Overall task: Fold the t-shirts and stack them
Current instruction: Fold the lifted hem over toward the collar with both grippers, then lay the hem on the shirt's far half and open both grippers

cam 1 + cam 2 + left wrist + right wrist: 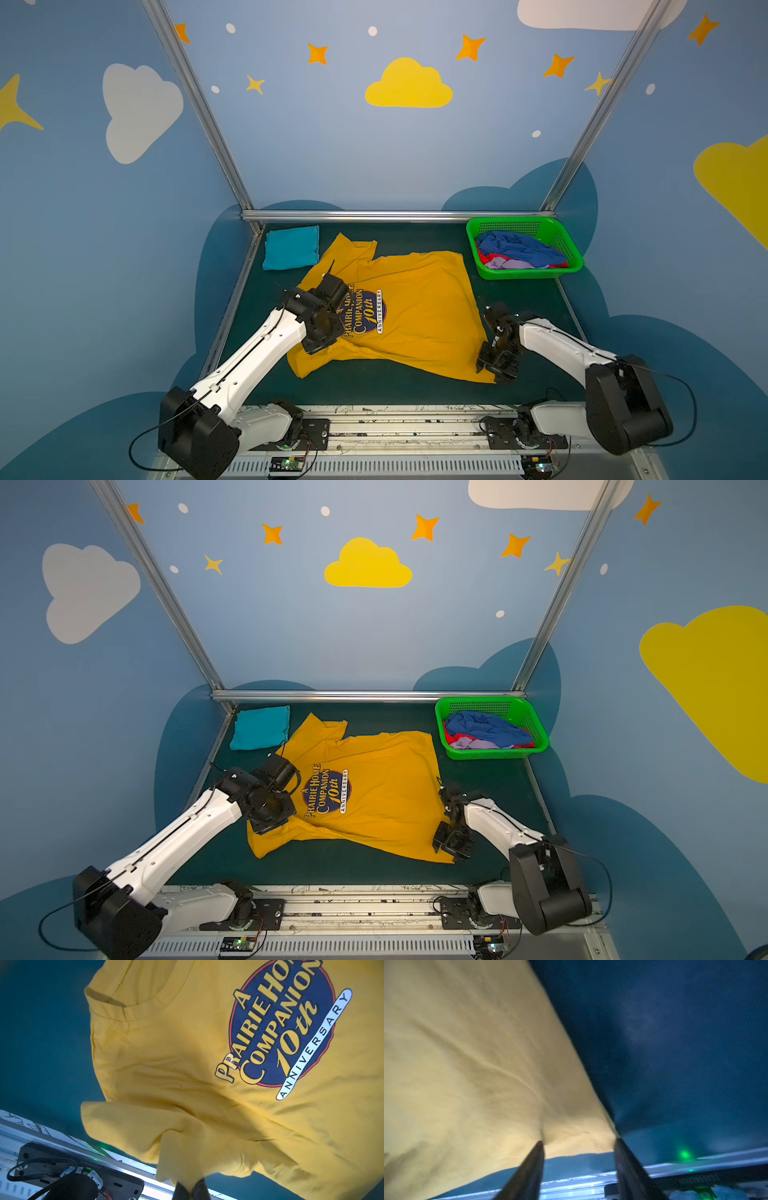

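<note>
The yellow shirt (415, 316) lies spread on the surface (395, 390), print up, collar toward the left, most likely so it can be folded flat. The left hand (190, 1186) is pressed together on a bunch of cloth at the near sleeve (124, 1126), lifting it slightly. That pinch probably anchors the end while the other end is caught.

The right hand (578, 1142) sits at the near hem corner (591, 1138). Its fingers (529, 1167) stand apart and straddle the cloth, not yet pinching it, though the wrist view is blurred. Once both near corners are held, I judge the near edge could be carried over in one fold.

A folded teal shirt (291, 248) waits in the far left corner, seemingly the stack's base. Loose shirts (519, 249) remain in the green basket (528, 273), far right.
</note>
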Controlling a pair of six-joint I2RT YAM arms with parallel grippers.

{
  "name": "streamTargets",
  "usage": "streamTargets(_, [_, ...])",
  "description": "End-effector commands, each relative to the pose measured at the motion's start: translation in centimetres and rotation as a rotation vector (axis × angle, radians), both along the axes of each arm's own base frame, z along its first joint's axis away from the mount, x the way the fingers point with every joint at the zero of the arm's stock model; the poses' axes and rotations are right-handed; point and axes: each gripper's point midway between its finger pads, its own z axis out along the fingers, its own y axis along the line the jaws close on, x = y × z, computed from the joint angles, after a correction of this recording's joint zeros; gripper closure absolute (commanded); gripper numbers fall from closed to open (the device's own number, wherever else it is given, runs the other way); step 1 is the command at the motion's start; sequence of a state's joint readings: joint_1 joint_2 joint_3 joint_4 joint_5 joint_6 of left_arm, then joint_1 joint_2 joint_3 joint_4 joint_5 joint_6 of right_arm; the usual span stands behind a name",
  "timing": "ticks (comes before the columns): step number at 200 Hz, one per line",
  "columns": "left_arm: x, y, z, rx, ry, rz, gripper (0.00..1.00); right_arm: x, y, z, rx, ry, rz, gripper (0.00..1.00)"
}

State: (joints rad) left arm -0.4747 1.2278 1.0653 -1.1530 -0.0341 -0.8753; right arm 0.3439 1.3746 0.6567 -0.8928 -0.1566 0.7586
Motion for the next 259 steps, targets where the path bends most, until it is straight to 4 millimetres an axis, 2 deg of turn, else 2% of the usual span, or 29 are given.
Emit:
streamTargets(1, [0.5,0.2,0.2,0.008,0.011,-0.036,0.96,0.2,1.8,0.0,0.089,0.031,-0.03,1.0])
streamTargets(15, [0.7,0.3,0.0,0.007,0.023,-0.037,0.96,0.5,1.8,0.1,0.094,0.015,-0.038,1.0])
streamTargets(20, [0.9,0.2,0.0,0.003,0.025,-0.038,0.96,1.7,2.0,0.9,0.105,-0.022,-0.039,1.0])
streamTargets(65, [2.0,-1.0,-0.2,-0.035,0.062,-0.092,0.96,5.8,1.3,4.7,0.138,-0.137,-0.068,1.0])
streamTargets(101, [3.2,-1.3,-0.4,-0.007,0.076,-0.128,0.96,9.4,0.4,6.1,0.152,-0.179,-0.097,1.0])
streamTargets(130, [4.9,-0.8,-0.1,0.06,0.082,-0.163,0.96,11.8,-0.2,6.3,0.159,-0.205,-0.117,1.0])
streamTargets(155, [7.3,-0.6,0.6,0.129,0.062,-0.196,0.96,13.8,-0.2,6.4,0.167,-0.228,-0.127,1.0])
streamTargets(199, [10.7,-0.1,1.3,0.247,0.049,-0.23,0.96,16.0,-0.1,6.2,0.169,-0.245,-0.128,1.0])
streamTargets(259, [12.6,-0.3,0.1,0.294,0.07,-0.241,0.96,18.5,-0.2,6.3,0.142,-0.274,-0.116,1.0])
